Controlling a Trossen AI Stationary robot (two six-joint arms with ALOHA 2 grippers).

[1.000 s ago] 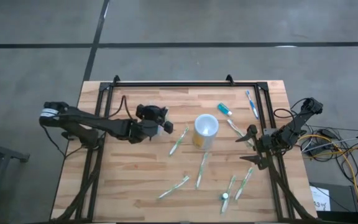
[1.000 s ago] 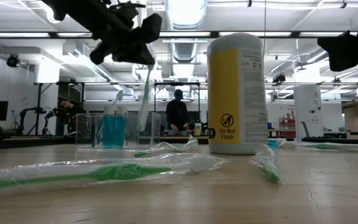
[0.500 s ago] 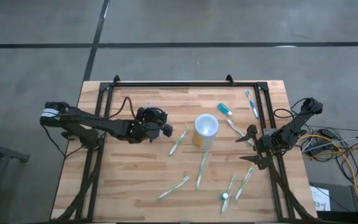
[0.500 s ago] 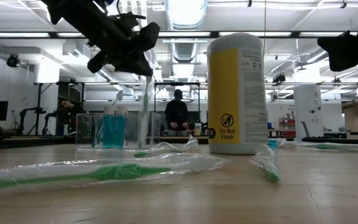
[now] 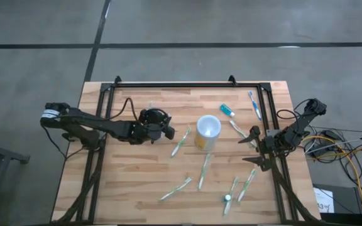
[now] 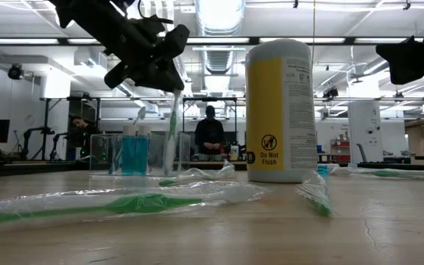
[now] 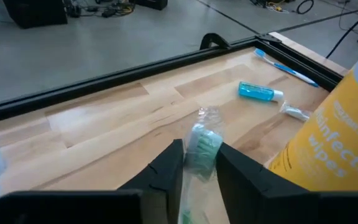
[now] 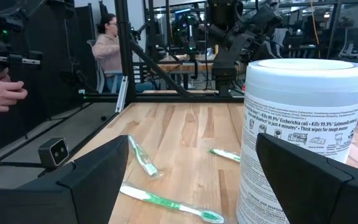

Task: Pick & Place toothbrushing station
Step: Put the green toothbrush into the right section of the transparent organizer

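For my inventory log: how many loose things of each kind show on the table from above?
Green wrapped toothbrushes: 5
Pale wrapped item: 1
Blue toothbrush: 1
Blue tube: 1
Wipes canister: 1
Small round white-capped item: 1
Total: 10

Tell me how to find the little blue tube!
Start at the big yellow tub mid-table. Look past it toward the far rail: the blue tube lies there, beside a blue toothbrush. It is short and stubby; everything nearby is long and thin.

grey concrete floor [image 5: 187, 22] crossed by dark lines; long ceiling lights [image 6: 219, 13] over a workshop with black frames.
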